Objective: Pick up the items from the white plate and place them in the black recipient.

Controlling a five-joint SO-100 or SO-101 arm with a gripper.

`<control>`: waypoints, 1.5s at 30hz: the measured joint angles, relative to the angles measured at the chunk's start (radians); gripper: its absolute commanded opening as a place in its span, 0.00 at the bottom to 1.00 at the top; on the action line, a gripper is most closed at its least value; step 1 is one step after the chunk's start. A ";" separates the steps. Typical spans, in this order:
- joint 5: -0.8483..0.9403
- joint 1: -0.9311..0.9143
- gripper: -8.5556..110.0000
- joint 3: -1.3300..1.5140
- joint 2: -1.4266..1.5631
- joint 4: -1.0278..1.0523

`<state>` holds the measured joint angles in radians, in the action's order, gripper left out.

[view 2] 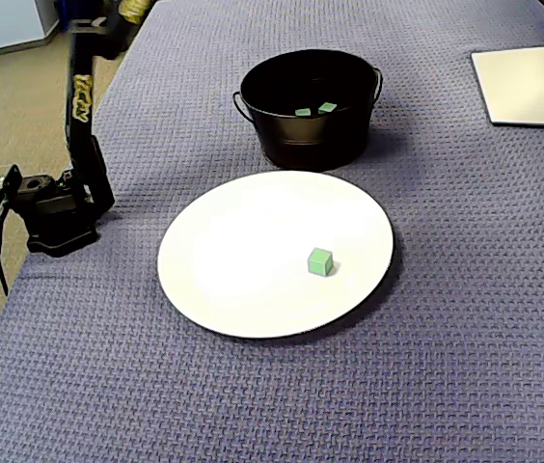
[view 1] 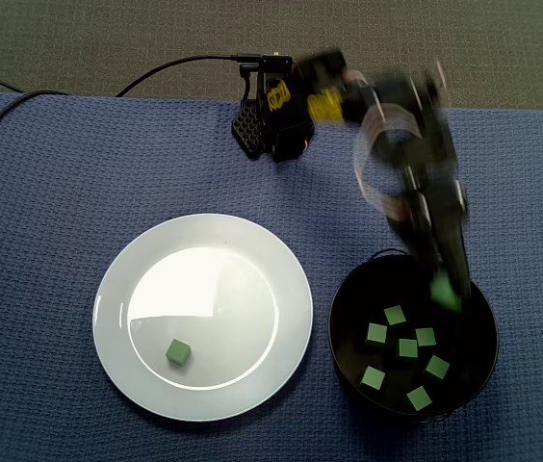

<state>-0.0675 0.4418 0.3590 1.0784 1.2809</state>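
Hovering gripper over round black metal bucket; green cube in grip.
Small green cube, inside rim of round white plate.

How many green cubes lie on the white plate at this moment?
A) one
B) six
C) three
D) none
A: both fixed views show a single green cube on the white plate, while the other cubes lie inside the black bucket, except one held in the gripper.
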 measured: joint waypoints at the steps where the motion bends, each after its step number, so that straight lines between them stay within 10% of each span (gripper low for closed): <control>1: -0.023 0.009 0.07 0.000 -0.066 0.000; 8: -0.133 0.048 0.07 0.054 -0.305 0.020; 13: -0.181 0.048 0.38 0.058 -0.314 0.066; 30: -0.224 -0.660 0.37 0.261 0.314 0.255; 45: -0.288 -0.861 0.40 0.123 -0.276 0.290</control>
<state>-0.3559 -0.4188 0.4817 0.8023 1.5708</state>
